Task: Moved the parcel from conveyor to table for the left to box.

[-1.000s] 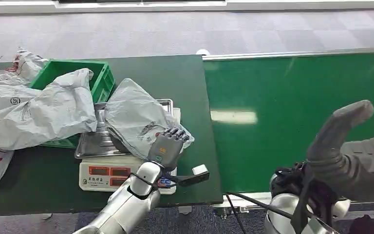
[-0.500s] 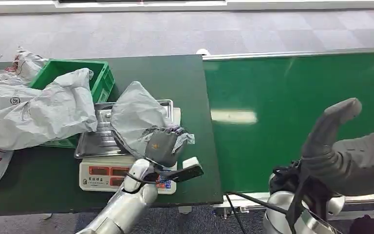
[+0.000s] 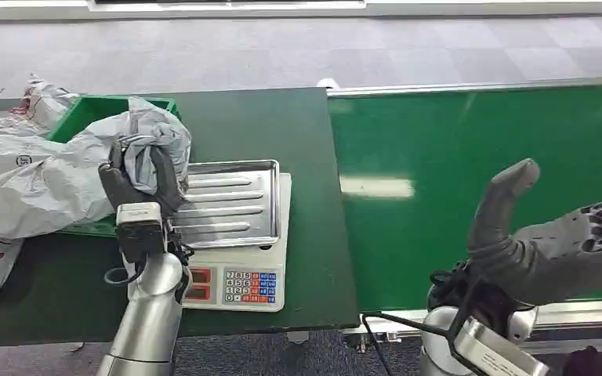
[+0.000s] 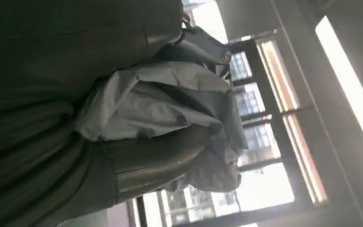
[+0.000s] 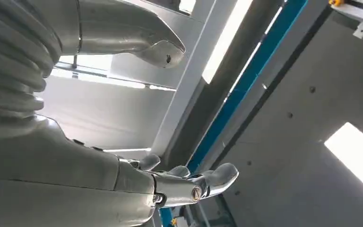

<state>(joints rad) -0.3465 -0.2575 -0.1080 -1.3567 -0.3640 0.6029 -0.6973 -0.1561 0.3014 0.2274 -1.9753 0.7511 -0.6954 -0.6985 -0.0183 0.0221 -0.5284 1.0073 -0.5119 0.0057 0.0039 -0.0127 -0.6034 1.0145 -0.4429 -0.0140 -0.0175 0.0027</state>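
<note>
Left hand [image 3: 137, 184] grasps crumpled grey plastic parcel [image 3: 153, 141] beside green plastic crate [image 3: 86, 110]; right hand [image 3: 553, 247] released, fingers spread, holding nothing.

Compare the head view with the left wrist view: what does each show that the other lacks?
Head view alone: the green box, the scale with its bare steel tray, the conveyor, the empty right hand. Left wrist view alone: ceiling lights and windows behind. Both: the left hand gripping the grey parcel.

Crumpled grey parcel [image 3: 153, 141] (plastic mailer) held above green box [image 3: 86, 110].
</note>
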